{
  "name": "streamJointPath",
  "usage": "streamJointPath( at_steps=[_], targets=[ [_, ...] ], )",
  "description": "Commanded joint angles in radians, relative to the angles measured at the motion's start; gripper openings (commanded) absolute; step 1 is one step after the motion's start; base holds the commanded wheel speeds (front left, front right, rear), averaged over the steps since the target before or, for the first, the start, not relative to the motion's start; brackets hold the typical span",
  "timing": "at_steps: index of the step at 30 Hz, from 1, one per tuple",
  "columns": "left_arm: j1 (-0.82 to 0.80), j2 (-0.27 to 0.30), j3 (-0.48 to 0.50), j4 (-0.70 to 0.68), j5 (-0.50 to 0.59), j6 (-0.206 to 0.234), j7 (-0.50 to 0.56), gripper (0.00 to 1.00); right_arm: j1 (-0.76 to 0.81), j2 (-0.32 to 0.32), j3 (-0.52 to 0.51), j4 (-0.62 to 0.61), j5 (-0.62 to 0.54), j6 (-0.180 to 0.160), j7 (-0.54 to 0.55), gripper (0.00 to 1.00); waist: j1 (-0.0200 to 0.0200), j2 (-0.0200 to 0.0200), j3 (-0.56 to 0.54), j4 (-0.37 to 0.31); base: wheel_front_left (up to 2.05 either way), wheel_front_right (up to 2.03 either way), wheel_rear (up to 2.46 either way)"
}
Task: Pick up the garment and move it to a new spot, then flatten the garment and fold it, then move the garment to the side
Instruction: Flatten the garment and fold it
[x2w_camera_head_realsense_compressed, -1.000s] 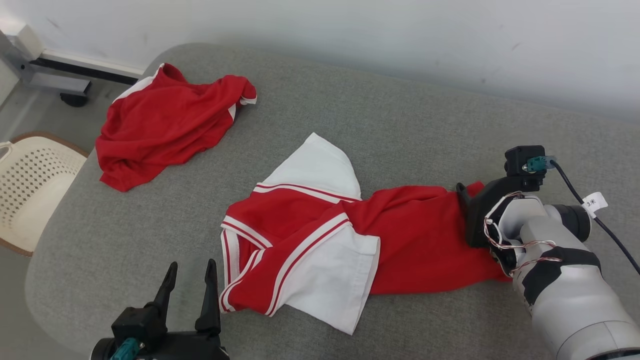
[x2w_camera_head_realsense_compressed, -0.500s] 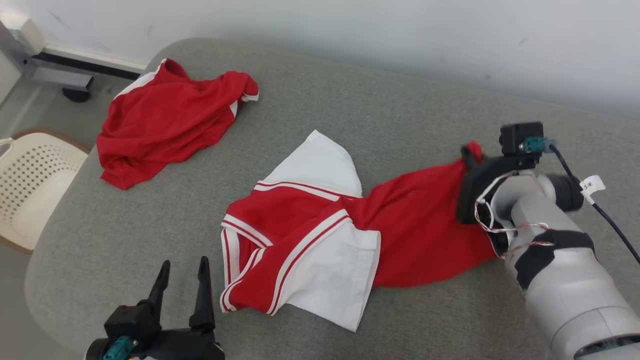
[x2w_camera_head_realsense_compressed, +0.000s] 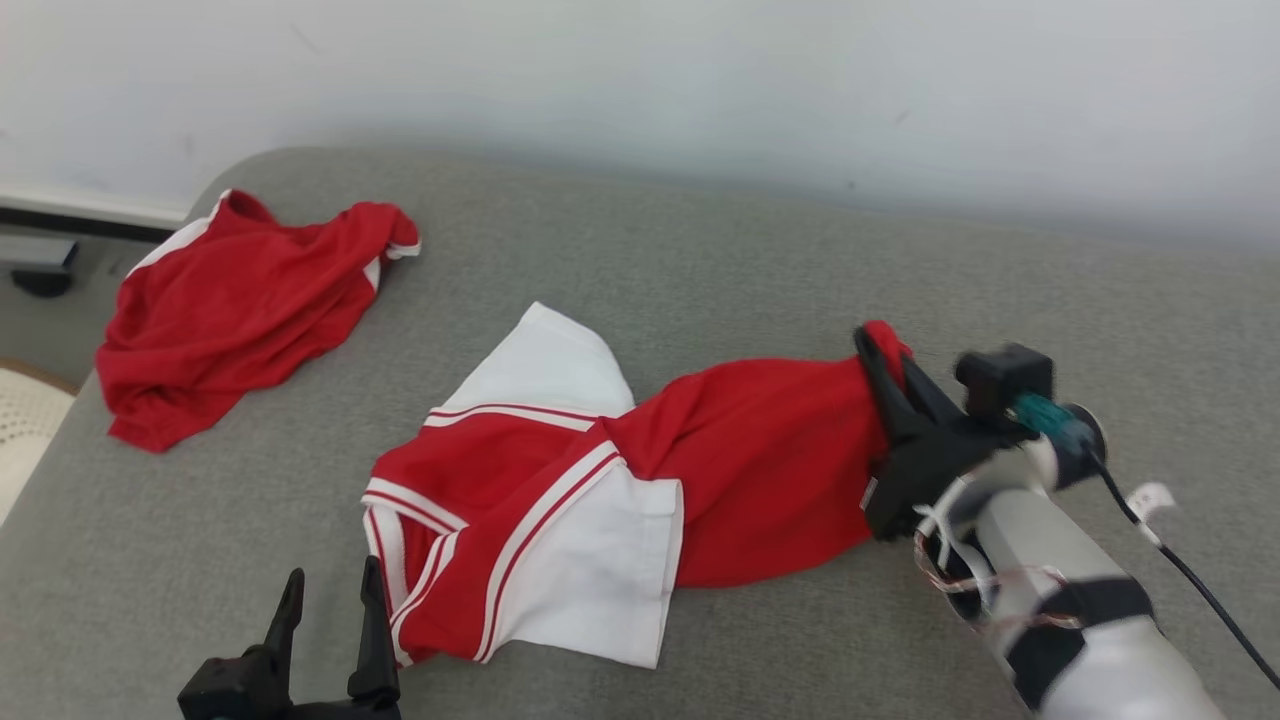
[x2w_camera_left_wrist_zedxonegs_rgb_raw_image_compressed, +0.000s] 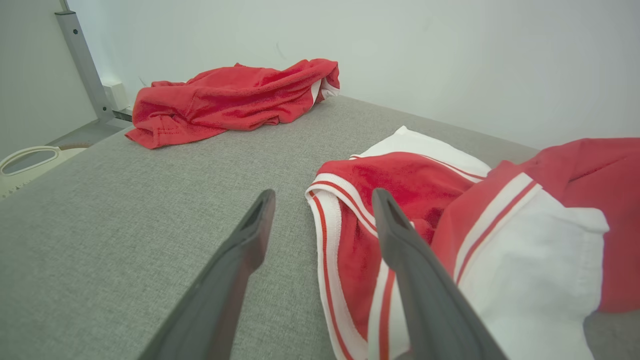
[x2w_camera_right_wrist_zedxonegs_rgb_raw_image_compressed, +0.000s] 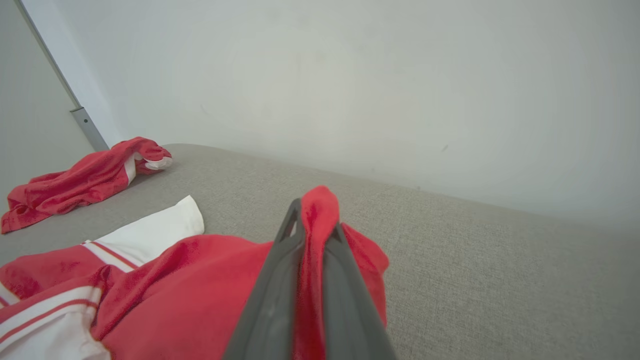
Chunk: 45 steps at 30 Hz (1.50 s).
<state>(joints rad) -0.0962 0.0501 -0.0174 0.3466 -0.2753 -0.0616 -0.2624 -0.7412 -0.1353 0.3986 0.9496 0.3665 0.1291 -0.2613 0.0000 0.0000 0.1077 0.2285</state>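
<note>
A: What lay at the far left of the grey padded surface (x2w_camera_head_realsense_compressed: 700, 250)?
B: A crumpled red top (x2w_camera_head_realsense_compressed: 240, 310), near the white wall (x2w_camera_head_realsense_compressed: 640, 80). A pale basket (x2w_camera_head_realsense_compressed: 25, 430) stood beside the surface's edge.

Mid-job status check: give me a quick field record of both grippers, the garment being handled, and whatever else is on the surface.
right gripper: shut on the red end of the red-and-white garment
left gripper: open, holding nothing, close to the garment's striped edge
garment state: crumpled, mostly lying on the gray surface
other item: second red garment heaped at the surface's far left corner
stage: garment gripped, not yet flattened or folded
</note>
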Motion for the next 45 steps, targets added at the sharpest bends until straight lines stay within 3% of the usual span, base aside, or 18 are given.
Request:
streamJointPath(
  at_steps=[1, 6, 11, 17, 19, 20, 29, 37, 45],
  targets=[
    [0.016, 0.000, 0.009, -0.006, 0.010, 0.000, -0.002, 1.00, 0.086, -0.044, -0.004, -0.107, 0.024, 0.003, -0.005, 0.00, 0.0000, 0.0000, -0.030, -0.055, 0.00, 0.00, 0.00],
    [0.033, 0.000, 0.023, -0.012, 0.016, -0.001, -0.002, 1.00, 0.314, -0.107, -0.028, -0.390, 0.016, 0.003, -0.004, 0.00, 0.0000, 0.0000, -0.030, -0.096, 0.00, 0.00, 0.00],
    [0.036, 0.000, 0.031, -0.017, 0.015, 0.000, -0.002, 1.00, 0.538, -0.097, -0.055, -0.575, -0.007, 0.003, -0.004, 0.00, 0.0000, 0.0000, -0.027, -0.129, 0.00, 0.00, 0.00],
    [0.041, 0.000, 0.023, 0.000, 0.011, -0.004, -0.002, 1.00, 0.709, -0.057, -0.083, -0.588, -0.052, 0.003, -0.004, 0.00, 0.0000, 0.0000, -0.044, -0.145, 0.00, 0.00, 0.00],
    [0.047, 0.000, 0.020, 0.002, 0.011, -0.001, -0.002, 1.00, 0.728, -0.035, -0.119, -0.598, -0.059, 0.003, -0.004, 0.93, 0.0000, 0.0000, -0.051, -0.150, 0.00, 0.00, 0.00],
    [0.051, 0.000, 0.021, 0.002, 0.012, 0.001, -0.002, 1.00, 0.737, -0.021, -0.135, -0.609, -0.057, 0.003, -0.004, 1.00, 0.0000, 0.0000, -0.054, -0.153, 0.00, 0.00, 0.00],
    [0.064, 0.000, 0.017, 0.010, 0.018, -0.003, -0.002, 1.00, 0.784, 0.039, -0.294, -0.820, -0.063, 0.003, -0.004, 1.00, 0.0000, 0.0000, -0.084, -0.156, 0.00, 0.00, 0.00],
    [0.083, 0.000, -0.005, 0.012, 0.007, -0.007, -0.002, 1.00, 0.816, 0.075, -0.389, -0.834, -0.085, 0.003, -0.004, 1.00, 0.0000, 0.0000, -0.104, -0.143, 0.00, 0.00, 0.00],
    [0.088, 0.000, -0.119, 0.078, -0.010, -0.016, -0.002, 1.00, 0.821, 0.085, -0.389, -0.820, -0.070, 0.003, -0.004, 1.00, 0.0000, 0.0000, -0.093, -0.148, 0.00, 0.00, 0.00]
  ],
)
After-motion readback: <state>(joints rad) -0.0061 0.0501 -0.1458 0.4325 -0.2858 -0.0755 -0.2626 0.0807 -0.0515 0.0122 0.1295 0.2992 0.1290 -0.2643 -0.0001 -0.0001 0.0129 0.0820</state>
